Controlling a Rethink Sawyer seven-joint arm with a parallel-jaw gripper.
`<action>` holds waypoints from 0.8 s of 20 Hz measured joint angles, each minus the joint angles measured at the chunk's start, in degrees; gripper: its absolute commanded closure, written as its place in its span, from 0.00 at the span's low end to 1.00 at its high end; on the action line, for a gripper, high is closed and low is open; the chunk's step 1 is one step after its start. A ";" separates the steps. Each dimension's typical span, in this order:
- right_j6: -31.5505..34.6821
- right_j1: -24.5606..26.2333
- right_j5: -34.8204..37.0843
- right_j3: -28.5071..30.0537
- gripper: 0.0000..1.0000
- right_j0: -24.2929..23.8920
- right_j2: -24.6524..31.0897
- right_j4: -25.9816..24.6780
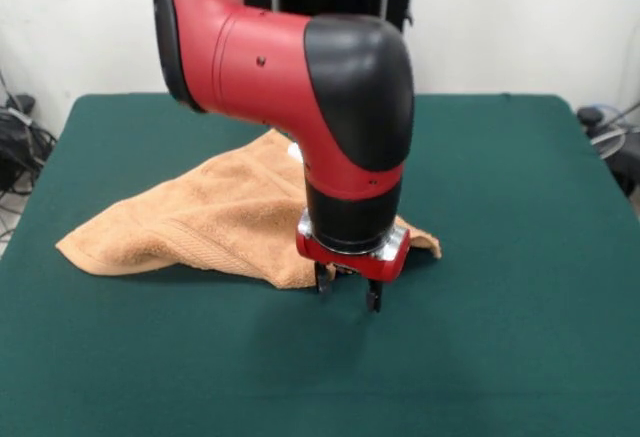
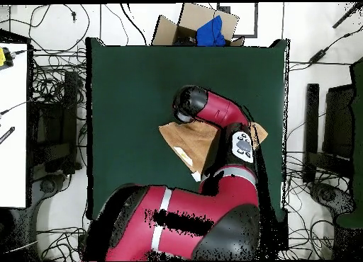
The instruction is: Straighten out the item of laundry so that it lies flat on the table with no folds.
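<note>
The item of laundry (image 1: 215, 217), an orange-tan towel, lies crumpled in a rough triangle on the green table (image 1: 500, 257), with folded layers and a woven band along its near edge. A white tag (image 1: 295, 153) peeks out beside the arm. My gripper (image 1: 347, 293) points straight down at the towel's near right edge. Its fingers are open, and the left fingertip (image 1: 322, 283) sits right at the cloth's hem. Nothing is visibly held between them. In the overhead view the arm covers the gripper and much of the towel (image 2: 188, 137).
The red arm (image 1: 300, 67) hides the towel's middle and right part. A cardboard box (image 2: 205, 25) with something blue stands beyond the table's edge. Cables and equipment (image 2: 53, 124) line both sides, and a white bench (image 2: 14, 124) stands at the left.
</note>
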 measured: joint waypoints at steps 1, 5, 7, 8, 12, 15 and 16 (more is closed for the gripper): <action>0.00 0.49 1.42 -0.35 0.00 -0.01 -0.23 0.00; 0.00 1.23 5.39 -1.46 0.00 -0.05 -0.97 0.01; 0.00 1.11 7.33 -1.80 0.00 -0.18 -1.27 0.01; 0.00 1.02 7.79 -1.82 0.00 -0.24 -1.33 0.01; 0.00 -0.35 10.53 -1.80 0.00 -0.83 -1.65 -0.76; 0.00 -2.29 11.04 -1.55 0.00 -1.69 -1.69 -1.48; 0.00 -2.69 11.06 -1.43 0.00 -1.84 -1.69 -1.53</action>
